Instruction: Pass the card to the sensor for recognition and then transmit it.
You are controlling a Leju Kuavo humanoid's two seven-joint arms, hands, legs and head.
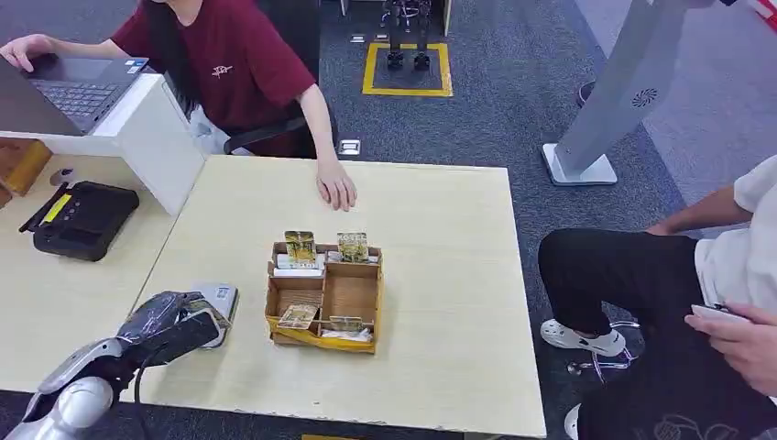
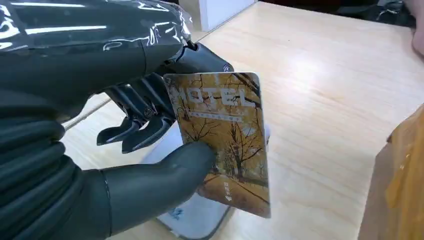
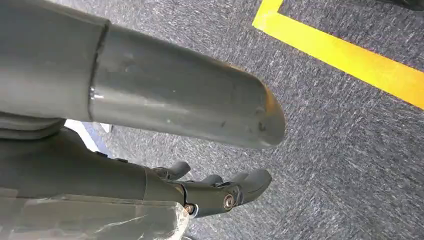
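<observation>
At lower left of the head view, over the near left edge of the pale table (image 1: 440, 275), the card (image 2: 225, 140) is held in the left hand (image 1: 169, 321) directly above the sensor (image 1: 223, 298), a flat light-grey pad with rounded corners lying on the tabletop. In the left wrist view the card fills the centre of the frame: a yellow-brown hotel key card with an autumn-tree print, tilted, its far end over the pad's white face (image 2: 195, 222). Whether card and pad touch cannot be told from these views.

Hand state: the left thumb (image 2: 165, 175) presses on the printed face; the darker fingers (image 2: 135, 127) are curled behind and beside the card's edge. Grip is narrow, a pinch on the card only; nothing else is held.

Judgement on the step: this looks like the reading phase. To do it well, lay the card flatter and closer to the pad's face, keep the pinch steady near one edge so the thumb does not block the read area, and hold until recognition.

The right hand (image 3: 220, 192) hangs over grey carpet, fingers open and nearly straight, holding nothing.

Outward: at the table's centre stands a cardboard organiser (image 1: 325, 298) with more cards. A person's hand (image 1: 336, 188) rests on the far table edge, upper centre.
</observation>
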